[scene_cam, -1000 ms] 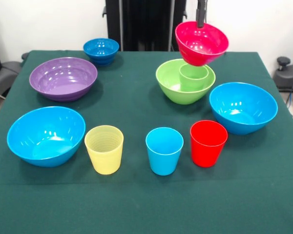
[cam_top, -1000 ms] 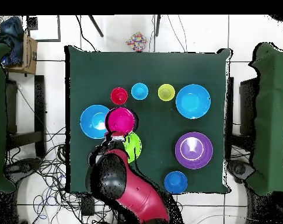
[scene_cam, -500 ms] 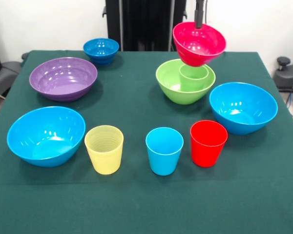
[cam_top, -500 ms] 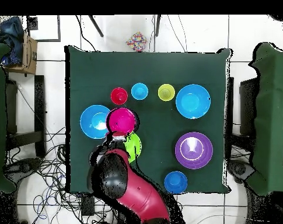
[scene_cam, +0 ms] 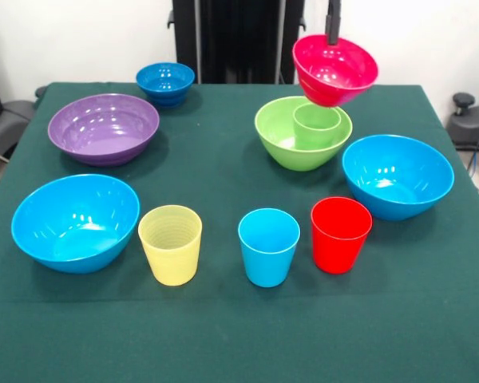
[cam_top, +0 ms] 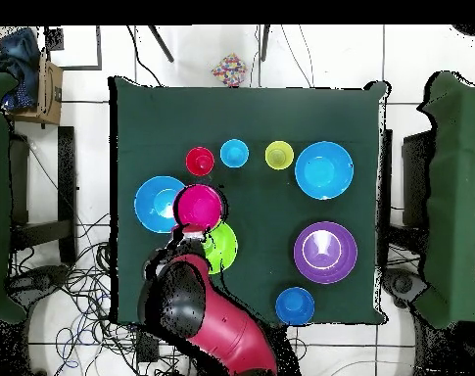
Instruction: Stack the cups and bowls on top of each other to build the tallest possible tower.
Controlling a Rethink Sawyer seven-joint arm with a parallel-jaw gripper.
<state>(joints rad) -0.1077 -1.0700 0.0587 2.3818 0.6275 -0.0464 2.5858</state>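
My gripper (scene_cam: pixel 333 32) is shut on the far rim of the small pink-red bowl (scene_cam: pixel 335 70) and holds it tilted in the air, just above and right of the lime-green bowl (scene_cam: pixel 281 137). The green cup (scene_cam: pixel 317 125) stands upright inside that bowl. In the overhead view the pink-red bowl (cam_top: pixel 200 206) hides part of the lime-green bowl (cam_top: pixel 221 249). The pale yellow cup (scene_cam: pixel 171 244), light blue cup (scene_cam: pixel 268 246) and red cup (scene_cam: pixel 340 234) stand in a row at the front. Two large light blue bowls (scene_cam: pixel 75 222) (scene_cam: pixel 397 175), the purple bowl (scene_cam: pixel 103 128) and the dark blue bowl (scene_cam: pixel 165 82) sit apart.
The red arm (cam_top: pixel 216 328) reaches in from the table's robot side. Other green-covered tables stand at both sides of the table, and cables lie on the floor (cam_top: pixel 74 284).
The pink-red bowl in my gripper has shifted slightly to the right in the front view. Everything else has stayed put.
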